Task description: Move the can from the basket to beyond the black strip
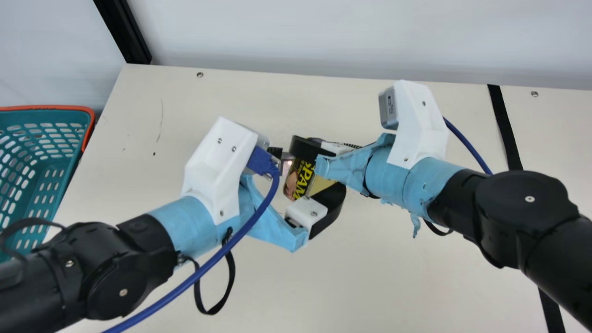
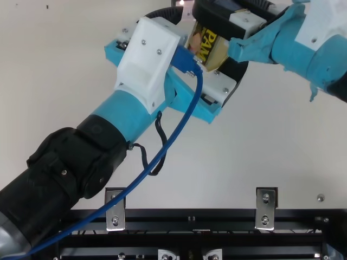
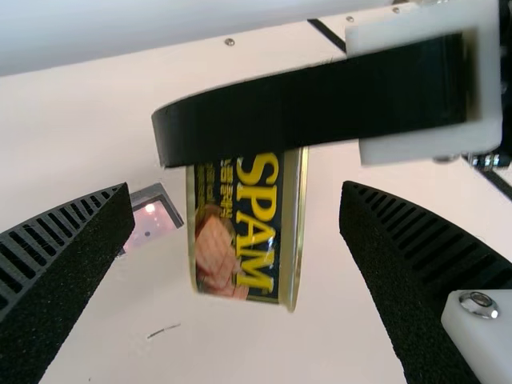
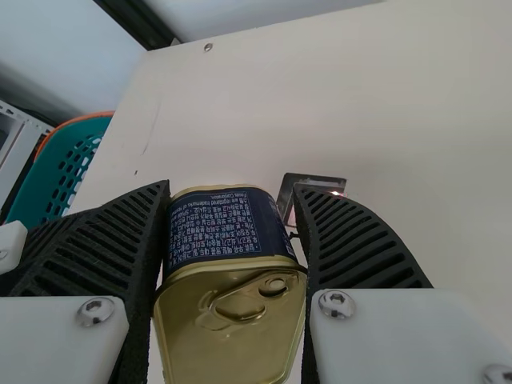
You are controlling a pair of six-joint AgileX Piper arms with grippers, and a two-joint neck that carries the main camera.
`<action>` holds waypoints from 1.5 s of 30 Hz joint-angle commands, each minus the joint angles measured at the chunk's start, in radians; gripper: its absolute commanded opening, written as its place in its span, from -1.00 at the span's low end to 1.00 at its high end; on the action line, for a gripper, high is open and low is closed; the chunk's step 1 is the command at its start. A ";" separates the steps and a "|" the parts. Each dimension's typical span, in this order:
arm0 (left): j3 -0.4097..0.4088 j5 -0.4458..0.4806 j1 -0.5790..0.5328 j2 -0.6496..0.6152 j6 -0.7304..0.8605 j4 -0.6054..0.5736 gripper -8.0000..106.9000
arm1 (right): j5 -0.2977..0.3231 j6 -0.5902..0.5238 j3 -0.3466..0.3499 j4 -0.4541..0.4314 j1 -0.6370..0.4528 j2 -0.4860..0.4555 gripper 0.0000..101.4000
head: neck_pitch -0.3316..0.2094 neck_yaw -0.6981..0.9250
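Basket (image 1: 46, 108): taken as landmark, at the worktop's (image 1: 393, 277) left edge.
Can (image 1: 300, 180): held raised, well apart from basket, to its right.
Right gripper (image 1: 307, 149): jaws clenched on can from both sides, farther from basket than the left arm.
Left gripper (image 1: 307, 171): jaws released, spread around can, gaps seen either side.
Black strip (image 1: 506, 125): seen far right of basket, beyond can.

The cream table (image 1: 393, 282) has a straight far edge with two screw heads near it, one (image 1: 200, 74) towards the left, the other (image 1: 534, 94) just right of a black strip (image 1: 506, 129) running from that edge towards the near side. Near the left edge are a thin curved mark (image 1: 162, 121) and a dark speck (image 1: 154, 153). A small dark-framed square (image 4: 288, 190) with a reddish light is near the middle.
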 commanded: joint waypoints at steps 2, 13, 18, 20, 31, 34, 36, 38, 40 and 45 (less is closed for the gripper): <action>0.005 0.027 0.003 -0.003 0.009 0.020 0.71 | -0.007 0.014 0.004 -0.018 -0.004 -0.006 -1.00 | -0.034 -0.005; 0.069 0.120 0.057 -0.098 0.007 0.099 0.71 | -0.027 0.072 0.019 -0.096 -0.035 -0.034 -1.00 | -0.034 -0.005; 0.124 0.138 0.116 -0.174 -0.036 0.144 0.71 | -0.031 0.098 0.026 -0.131 -0.044 -0.048 -1.00 | -0.034 -0.005; 0.152 0.140 0.156 -0.209 -0.059 0.166 0.71 | -0.034 0.109 0.030 -0.144 -0.043 -0.054 -1.00 | -0.034 -0.005; 0.290 0.187 0.448 -0.419 -0.202 0.329 0.71 | -0.058 0.169 0.048 -0.203 -0.018 -0.085 -1.00 | -0.034 -0.005; 0.318 0.220 0.576 -0.480 -0.251 0.406 0.71 | -0.069 0.181 0.052 -0.213 -0.006 -0.095 -1.00 | -0.034 -0.005; 0.318 0.217 0.491 -0.459 -0.240 0.374 0.71 | -0.080 0.191 0.057 -0.222 0.002 -0.101 -1.00 | -0.034 -0.008; 0.327 0.239 0.560 -0.494 -0.268 0.417 0.71 | -0.090 0.202 0.061 -0.235 0.008 -0.106 -1.00 | -0.034 -0.016; 0.327 0.233 0.604 -0.503 -0.272 0.434 0.71 | -0.100 0.214 0.067 -0.252 0.012 -0.111 -1.00 | -0.034 -0.026; 0.327 0.235 0.623 -0.503 -0.272 0.434 0.71 | -0.126 0.256 0.086 -0.316 0.004 -0.125 -1.00 | -0.036 -0.061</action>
